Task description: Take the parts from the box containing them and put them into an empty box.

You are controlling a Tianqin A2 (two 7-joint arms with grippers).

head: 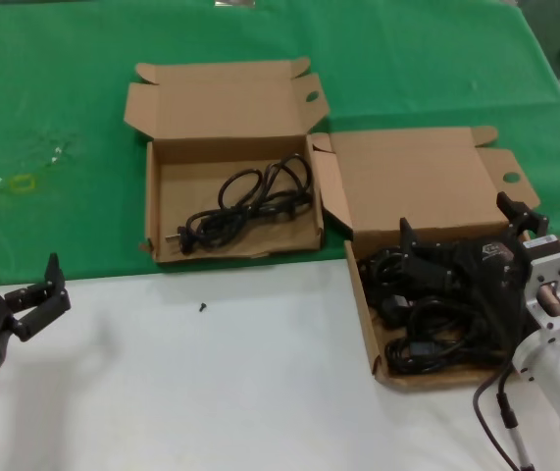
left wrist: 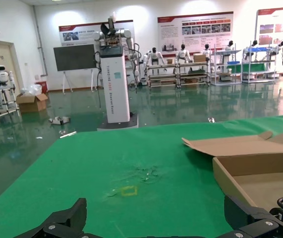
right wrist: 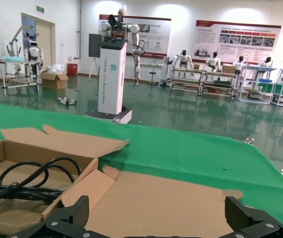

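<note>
The box containing the parts [head: 368, 324] sits at the right, its side flap [head: 333, 196] splayed out, and holds a heap of black cables [head: 427, 329]. My right gripper [head: 464, 231] hangs open over the back of that box, above the cables. In the right wrist view [right wrist: 158, 218] it is open and empty over the box's lid [right wrist: 171, 198]. The other box [head: 162, 211], with a warped front wall, stands to the left and holds one black cable [head: 245, 201]. My left gripper [head: 39, 299] is open and empty at the near left, over the white table.
A green cloth [head: 64, 98] covers the far half of the table and bare white tabletop [head: 211, 392] the near half. A small black bit [head: 202, 307] lies on the white part. A yellow mark [head: 22, 183] shows on the cloth at left.
</note>
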